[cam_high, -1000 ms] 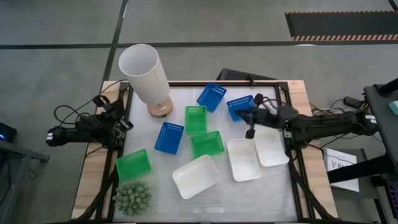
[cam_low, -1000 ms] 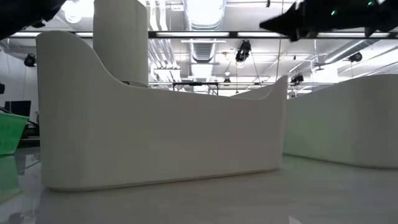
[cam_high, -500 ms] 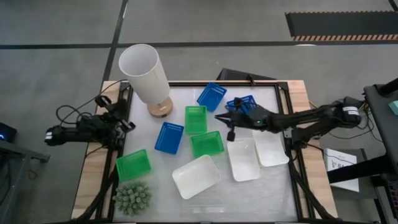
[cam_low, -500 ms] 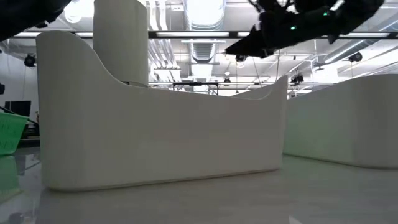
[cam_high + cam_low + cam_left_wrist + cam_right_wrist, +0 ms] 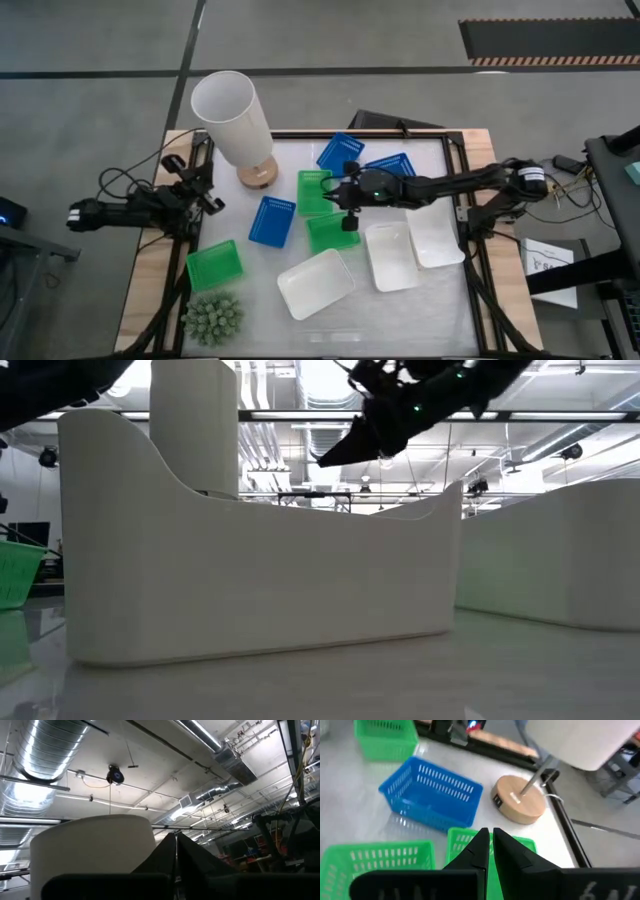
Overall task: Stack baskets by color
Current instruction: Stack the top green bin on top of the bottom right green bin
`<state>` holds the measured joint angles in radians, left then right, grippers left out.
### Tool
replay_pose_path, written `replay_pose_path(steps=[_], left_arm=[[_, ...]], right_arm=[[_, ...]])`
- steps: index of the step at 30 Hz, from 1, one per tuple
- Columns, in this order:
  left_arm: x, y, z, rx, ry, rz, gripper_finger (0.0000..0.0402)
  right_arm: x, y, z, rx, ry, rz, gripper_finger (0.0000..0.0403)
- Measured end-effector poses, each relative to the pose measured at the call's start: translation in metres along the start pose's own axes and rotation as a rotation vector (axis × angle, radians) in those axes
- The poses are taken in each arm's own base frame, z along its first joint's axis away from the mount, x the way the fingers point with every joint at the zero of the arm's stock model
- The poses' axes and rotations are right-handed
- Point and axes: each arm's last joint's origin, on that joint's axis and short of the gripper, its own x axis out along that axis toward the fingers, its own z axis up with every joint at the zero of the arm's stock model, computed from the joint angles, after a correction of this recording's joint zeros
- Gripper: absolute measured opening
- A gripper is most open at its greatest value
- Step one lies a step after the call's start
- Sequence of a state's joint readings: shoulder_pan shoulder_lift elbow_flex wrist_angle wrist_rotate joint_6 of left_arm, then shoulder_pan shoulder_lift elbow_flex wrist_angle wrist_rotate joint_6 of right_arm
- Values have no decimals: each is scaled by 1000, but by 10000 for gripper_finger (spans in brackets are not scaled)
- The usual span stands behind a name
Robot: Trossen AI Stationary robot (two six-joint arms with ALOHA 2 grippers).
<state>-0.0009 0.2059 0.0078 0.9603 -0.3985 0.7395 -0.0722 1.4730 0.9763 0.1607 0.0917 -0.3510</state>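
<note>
The right claw (image 5: 347, 206), fingers pinched together and empty, hangs over two green baskets (image 5: 315, 191) mid-surface, one's long axis running front to back, the other's left to right, while the closed left claw (image 5: 206, 198) waits at the surface's left edge.

Baskets (image 5: 271, 221) lie scattered between lamp (image 5: 232, 122) and plant (image 5: 213, 318).

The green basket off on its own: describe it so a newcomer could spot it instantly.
Start at the tall white lamp at the table's far left corner, then move along the left edge toward the spiky plant. Just before the plant sits a green basket; unlike the other two greens mid-table, it has no basket touching it.
</note>
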Motion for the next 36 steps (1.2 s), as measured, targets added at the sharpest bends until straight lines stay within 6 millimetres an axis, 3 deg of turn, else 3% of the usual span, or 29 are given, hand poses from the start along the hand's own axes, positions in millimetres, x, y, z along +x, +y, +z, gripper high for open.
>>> replay_pose_path(steps=[4,9,24,29,36], left_arm=[[1,-1,-1,-7,8,-7,0],[1,-2,-2,-138,13,-10,0],[2,-6,-4,-312,28,-46,0],[3,-7,-4,-348,34,-53,0],[4,-7,-4,-407,29,-52,0]], right_arm=[[8,-3,10,-65,29,68,18],[14,-14,20,-96,54,188,18],[26,-36,13,-194,137,204,23],[27,-39,10,-198,153,204,62],[26,-39,10,-301,148,207,147]])
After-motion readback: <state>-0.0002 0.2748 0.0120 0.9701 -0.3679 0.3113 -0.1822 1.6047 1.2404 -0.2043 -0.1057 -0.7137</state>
